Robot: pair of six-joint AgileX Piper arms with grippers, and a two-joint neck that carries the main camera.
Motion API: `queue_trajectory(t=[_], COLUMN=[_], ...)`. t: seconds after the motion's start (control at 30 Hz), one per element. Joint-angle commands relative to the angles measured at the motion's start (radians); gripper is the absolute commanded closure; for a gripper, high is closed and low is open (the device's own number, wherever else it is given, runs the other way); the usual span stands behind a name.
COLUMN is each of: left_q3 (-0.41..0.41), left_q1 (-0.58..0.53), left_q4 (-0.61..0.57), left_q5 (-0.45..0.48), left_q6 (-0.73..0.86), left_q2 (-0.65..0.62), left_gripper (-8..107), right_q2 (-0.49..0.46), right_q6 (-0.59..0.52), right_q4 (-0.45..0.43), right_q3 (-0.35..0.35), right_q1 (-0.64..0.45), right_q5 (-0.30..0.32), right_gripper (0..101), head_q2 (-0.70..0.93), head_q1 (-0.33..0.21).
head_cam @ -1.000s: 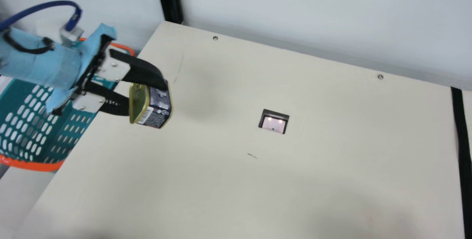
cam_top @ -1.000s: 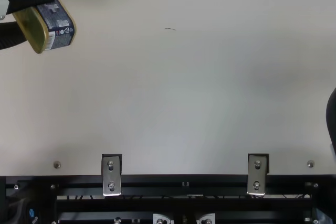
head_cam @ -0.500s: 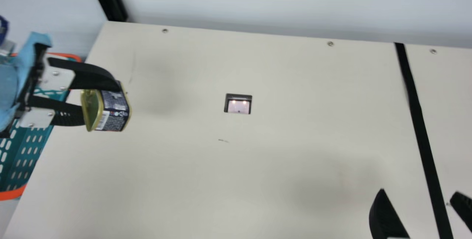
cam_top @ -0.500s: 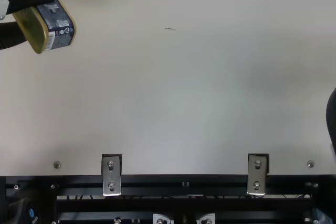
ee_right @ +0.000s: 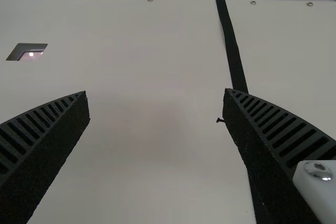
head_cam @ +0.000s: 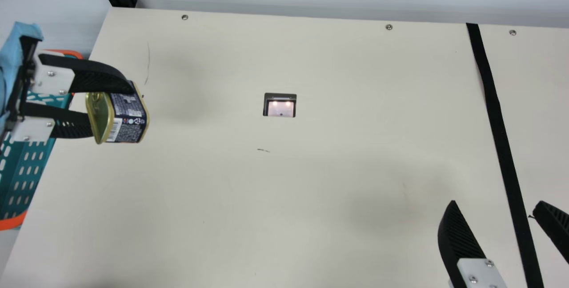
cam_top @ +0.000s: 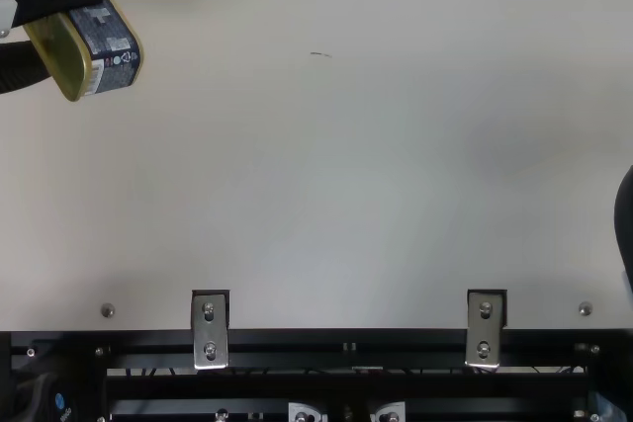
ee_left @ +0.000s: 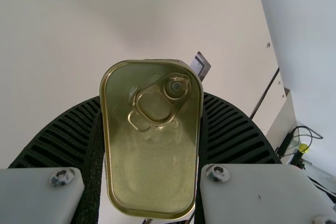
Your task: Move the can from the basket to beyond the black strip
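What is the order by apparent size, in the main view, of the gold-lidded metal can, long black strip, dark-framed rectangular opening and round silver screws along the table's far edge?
1. Black strip, clearly the longest
2. Can
3. Opening
4. Screws, which look alike

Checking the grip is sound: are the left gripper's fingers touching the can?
Touching. The left wrist view shows the fingers of the left gripper against the can's two long sides, one on each, with no gap beside its rim.

We seem to be in a lab: bolted metal brackets (cam_top: 210,331) join the table (cam_top: 346,195) to the black frame (cam_top: 297,345) beside it.
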Motion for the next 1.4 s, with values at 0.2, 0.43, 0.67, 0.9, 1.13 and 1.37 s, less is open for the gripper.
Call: queue_trajectory(t=[0.2, 0.43, 0.67, 0.9, 1.13, 1.37], left_q3=[0.008, 0.055, 0.138, 0.222, 0.265, 0.253], left_q1=[-0.032, -0.121, -0.253, -0.408, -0.572, -0.73], left_q4=[-0.047, -0.122, -0.202, -0.312, -0.462, -0.607], left_q5=[-0.036, -0.14, -0.3, -0.49, -0.711, -0.92], left_q6=[0.073, 0.211, 0.375, 0.555, 0.767, 0.992], left_q2=[-0.032, -0.072, -0.093, -0.087, -0.061, -0.036], left_gripper=[89, 89, 89, 89, 89, 89], right_q2=[0.0, 0.0, 0.0, 0.0, 0.0, 0.0], right_q6=[0.0, 0.0, 0.0, 0.0, 0.0, 0.0], right_q4=[0.0, 0.0, 0.0, 0.0, 0.0, 0.0], right_q3=[0.0, 0.0, 0.0, 0.0, 0.0, 0.0], right_q1=[0.0, 0.0, 0.0, 0.0, 0.0, 0.0], right_q5=[0.0, 0.0, 0.0, 0.0, 0.0, 0.0], right_gripper=[0, 0, 0, 0, 0, 0], head_q2=[0.0, 0.0, 0.0, 0.0, 0.0, 0.0], head_q1=[-0.002, -0.002, -0.002, -0.002, -0.002, -0.002])
